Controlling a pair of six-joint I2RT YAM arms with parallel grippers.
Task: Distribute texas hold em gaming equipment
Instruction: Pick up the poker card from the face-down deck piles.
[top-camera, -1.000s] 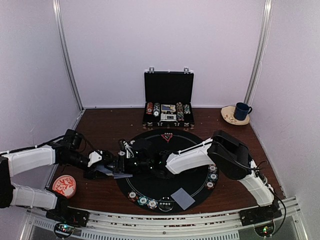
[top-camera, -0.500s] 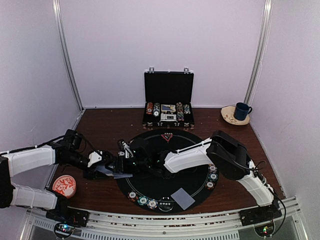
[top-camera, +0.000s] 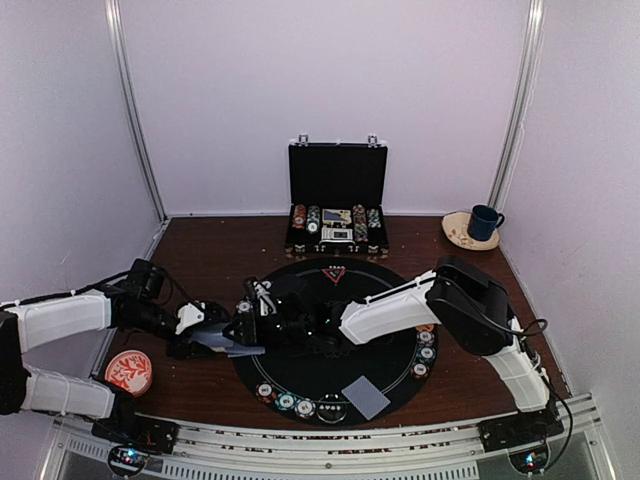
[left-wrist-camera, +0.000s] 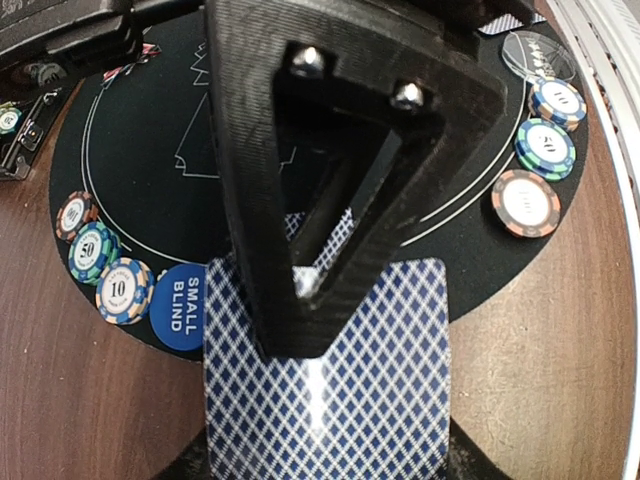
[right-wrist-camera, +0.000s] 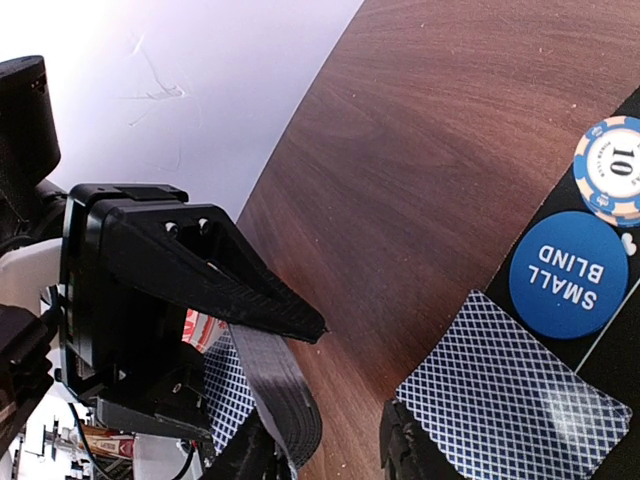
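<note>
Here, on the brown table (top-camera: 200, 250) between white walls (top-camera: 330, 80), left hand (top-camera: 218, 338) clamps the cards (left-wrist-camera: 330, 400); right hand (right-wrist-camera: 325, 445) stands parted.

1. Left arm (top-camera: 60, 318): enters from the left edge of the top view, forearm low, reaching right toward mid-frame.
2. Left claw (top-camera: 213, 338): clamped flat on a deck of cards (right-wrist-camera: 275, 385), upper finger laid across the top.
3. Right arm (top-camera: 385, 312): elbow raised at right of frame, forearm stretched left across the centre.
4. Right claw (top-camera: 250, 322): just beside the left claw, nearly tip to tip. Its fingers (right-wrist-camera: 405, 445) stand apart with a gap between them.
</note>
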